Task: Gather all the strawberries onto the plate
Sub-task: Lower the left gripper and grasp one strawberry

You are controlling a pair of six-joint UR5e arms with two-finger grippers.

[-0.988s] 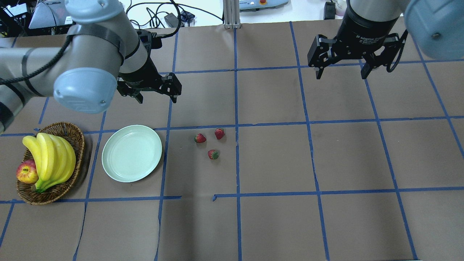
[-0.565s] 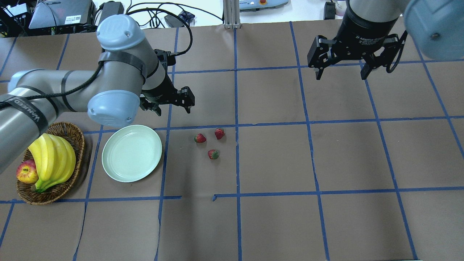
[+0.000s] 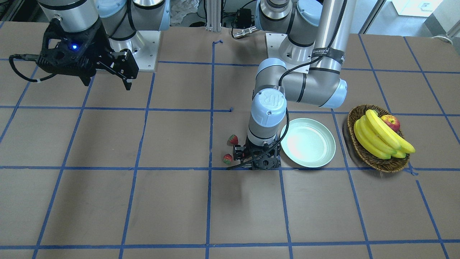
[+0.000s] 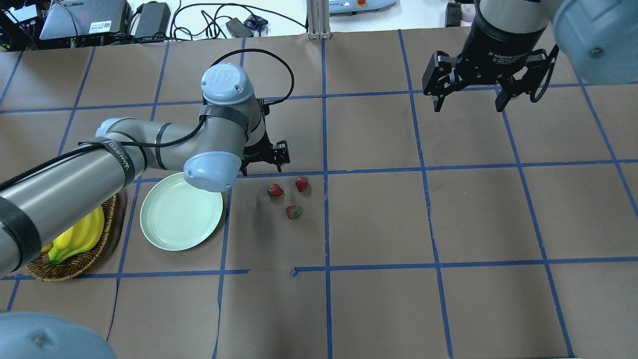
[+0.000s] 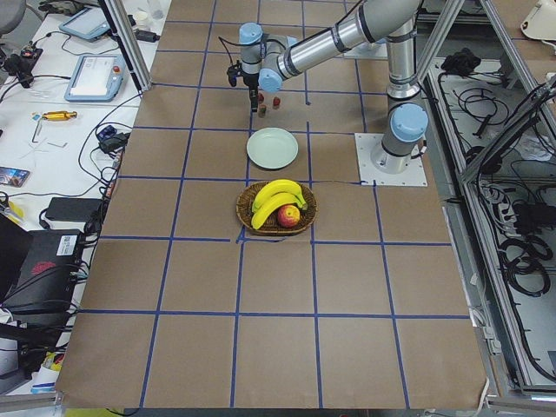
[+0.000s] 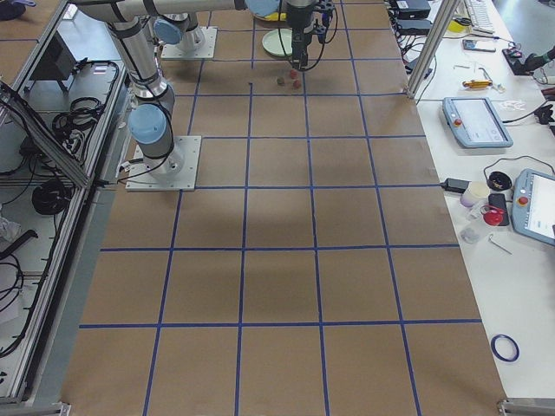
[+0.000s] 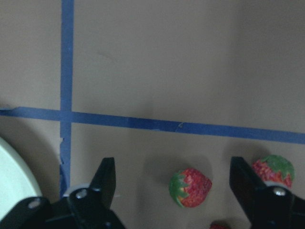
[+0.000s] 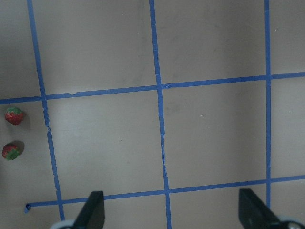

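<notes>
While the left gripper [image 7: 172,162] hangs low with its jaws spread wide, one small red green-capped strawberry [image 7: 190,187] sits in the gap between them, touching neither (wrist view). Second strawberry [image 7: 272,170] is just outside one jaw. Third strawberry [image 4: 293,212] lies near, on the robot's side of the jaws. Round pale mint-green glossy plate [image 4: 181,210] lies outside the opposite jaw, near it, no berry on it. Right gripper [image 4: 466,97] has its jaws spread too, gripping nothing, well apart from the berries. Brown wicker basket [image 3: 373,163] of yellow bananas [image 3: 377,138] sits past the plate from the left jaws.
</notes>
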